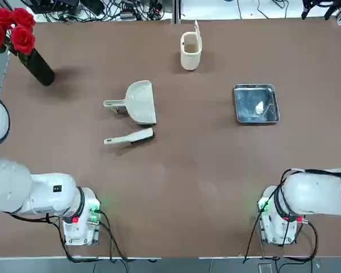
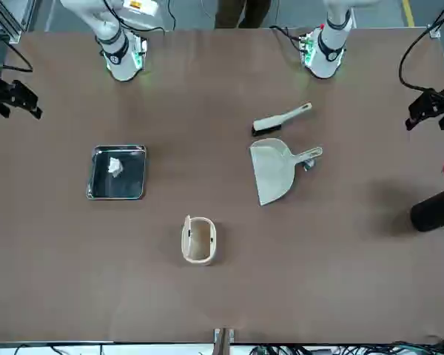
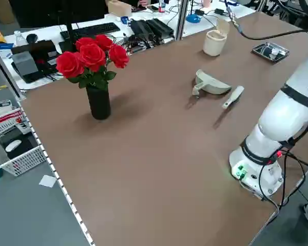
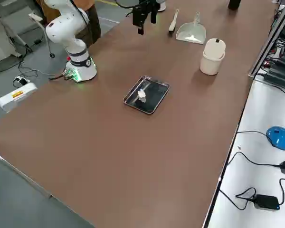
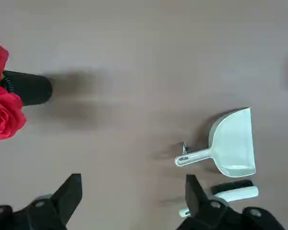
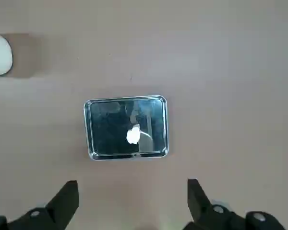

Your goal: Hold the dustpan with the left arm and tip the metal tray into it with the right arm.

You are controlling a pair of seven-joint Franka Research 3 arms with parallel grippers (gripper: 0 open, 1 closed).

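On the brown table (image 1: 187,187), we see the dustpan (image 1: 140,103) left of the middle, its handle pointing to the table's left edge, with the hand brush (image 1: 129,137) just beside it. The metal tray (image 1: 256,104) lies toward the far right corner, a crumpled white scrap (image 6: 133,135) in it. Our left gripper (image 5: 133,199) hovers above the table's left part, and our right gripper (image 6: 133,201) hovers on the near side of the tray; both stand wide apart, gripping nothing.
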